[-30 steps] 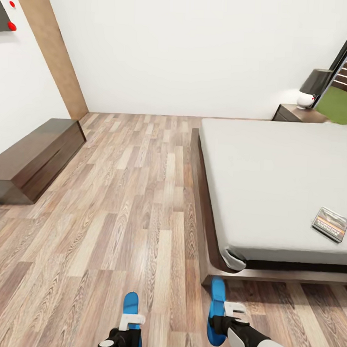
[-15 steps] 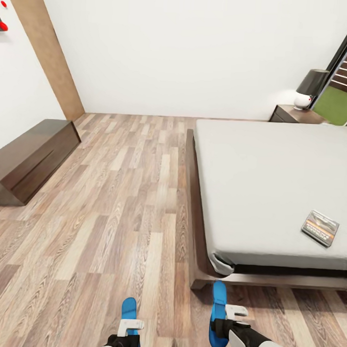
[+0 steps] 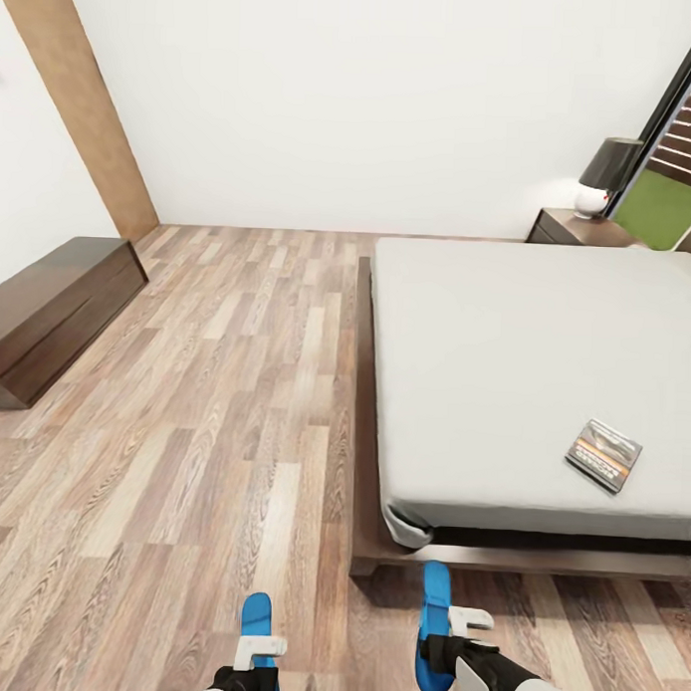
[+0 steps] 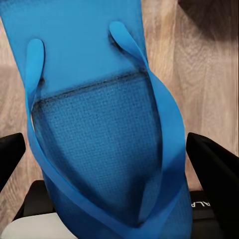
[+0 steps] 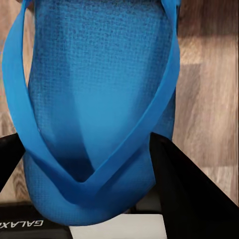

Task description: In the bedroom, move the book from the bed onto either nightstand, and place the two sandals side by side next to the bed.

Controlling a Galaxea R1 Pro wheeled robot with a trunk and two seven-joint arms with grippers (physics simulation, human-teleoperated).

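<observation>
Nearest the robot, each arm carries 1 blue sandal. The left gripper is closed on the left sandal, whose sole and thong straps sit between the dark fingers in the left wrist view. The right gripper clamps the right sandal, its straps meeting in a V close to the fingers.

These flip-flops look light, thin and bendy, so they would likely droop if pinched at a tip; a hold across the sole edge near the heel seems safest. How deep each sole sits in the jaws is hidden by the sandals themselves, and both arms are cut off at the frame's lower edge.

Past the grippers lies the wood floor, then the bed. The book lies flat near the mattress's foot edge, its lettering too small to read. Farthest off, 1 nightstand stands under a lamp, partly cut off by the mattress.
</observation>
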